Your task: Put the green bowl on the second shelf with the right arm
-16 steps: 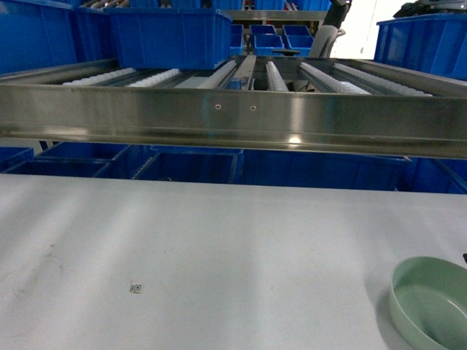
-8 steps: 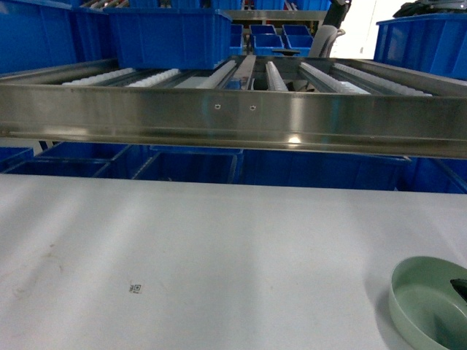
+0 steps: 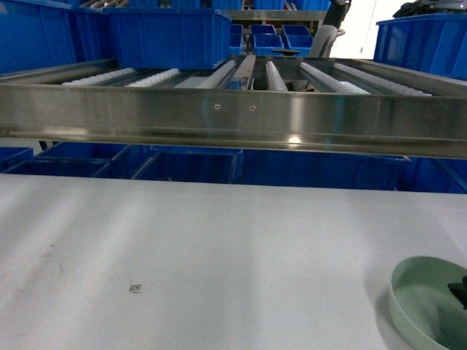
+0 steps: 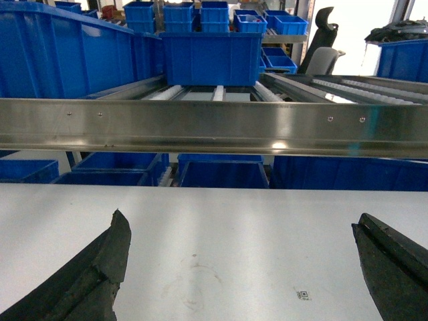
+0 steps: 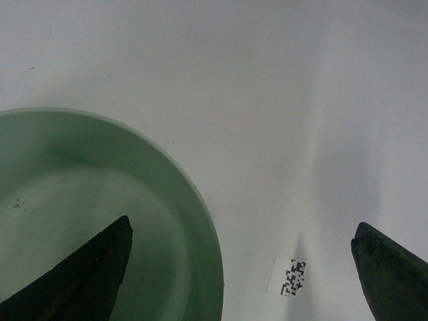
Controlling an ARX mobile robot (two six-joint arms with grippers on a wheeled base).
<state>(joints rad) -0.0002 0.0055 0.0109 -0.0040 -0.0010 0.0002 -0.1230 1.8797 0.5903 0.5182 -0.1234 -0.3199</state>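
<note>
The right gripper [image 5: 241, 267] has its jaws spread wide, holding nothing. In the right wrist view one black fingertip [image 5: 87, 274] hangs over the inside of the green bowl [image 5: 73, 214], while the other sits out over the bare tabletop [image 5: 267, 100], so the bowl's rim lies between the two. Whether the inner fingertip touches the bowl's floor cannot be told. A small printed code tag [image 5: 292, 276] lies on the tabletop just beside the bowl's rim, between the fingertips.

In the head view only a small black tip of the right gripper [image 3: 460, 289] shows, at the picture's right edge, over the bowl [image 3: 423, 302]. The bowl sits upright on the tabletop near its front right corner, partly cut off by the frame.

The left gripper [image 4: 241, 267] also has its jaws wide apart and grips nothing; its two dark fingertips [image 4: 100, 267] frame bare tabletop, with another small code mark [image 4: 302, 294] on the surface between them.

Beyond the far edge of the tabletop stands a steel shelf rail [image 3: 233, 117] with roller tracks [image 3: 277, 76] running back behind it. A blue crate [image 3: 171, 35] rests on the rollers toward the left, and more blue crates [image 3: 190, 164] stand below the rail.
</note>
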